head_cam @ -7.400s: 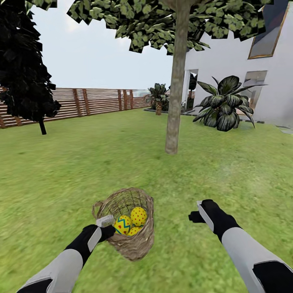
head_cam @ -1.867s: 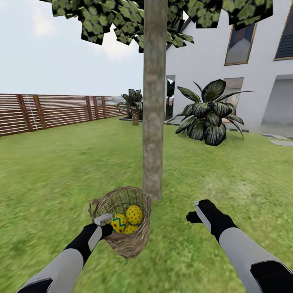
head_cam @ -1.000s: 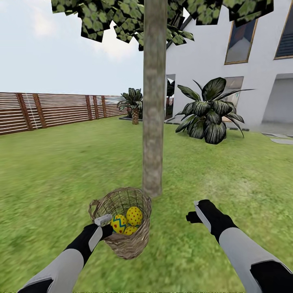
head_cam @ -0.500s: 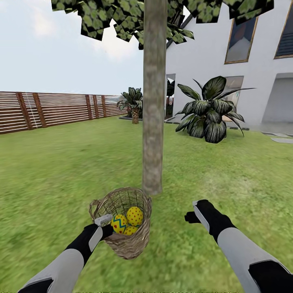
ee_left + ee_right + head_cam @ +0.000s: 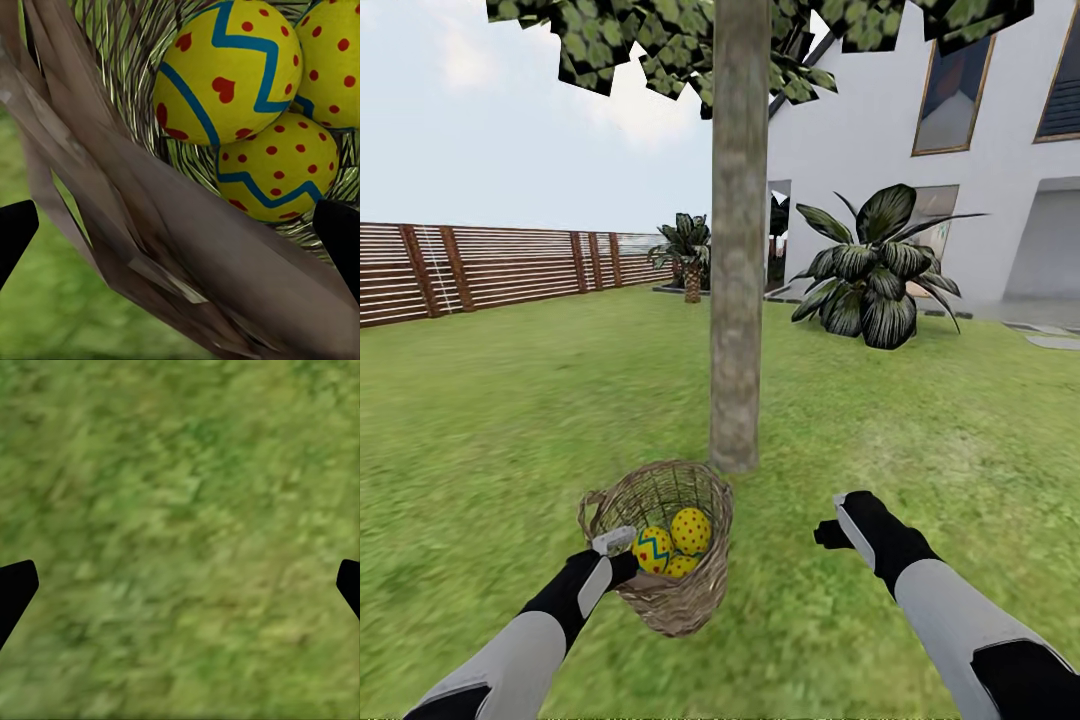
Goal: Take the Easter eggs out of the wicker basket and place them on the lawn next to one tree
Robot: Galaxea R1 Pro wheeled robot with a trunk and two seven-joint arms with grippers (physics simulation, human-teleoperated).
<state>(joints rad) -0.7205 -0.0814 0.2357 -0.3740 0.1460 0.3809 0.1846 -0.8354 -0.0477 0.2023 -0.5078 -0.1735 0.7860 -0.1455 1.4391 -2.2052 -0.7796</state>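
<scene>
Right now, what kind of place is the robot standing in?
It looks like a house's back garden: a wide lawn with a thick tree, a slatted wooden fence along one side, and a white house fronted by broad-leaved plants.

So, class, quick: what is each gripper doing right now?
Left gripper: shut on the brown woven wicker basket's rim.
Right gripper: open, holding nothing.

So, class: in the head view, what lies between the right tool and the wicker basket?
Only bare lawn lies between the right tool and the wicker basket; the head view shows nothing else on that stretch.
</scene>
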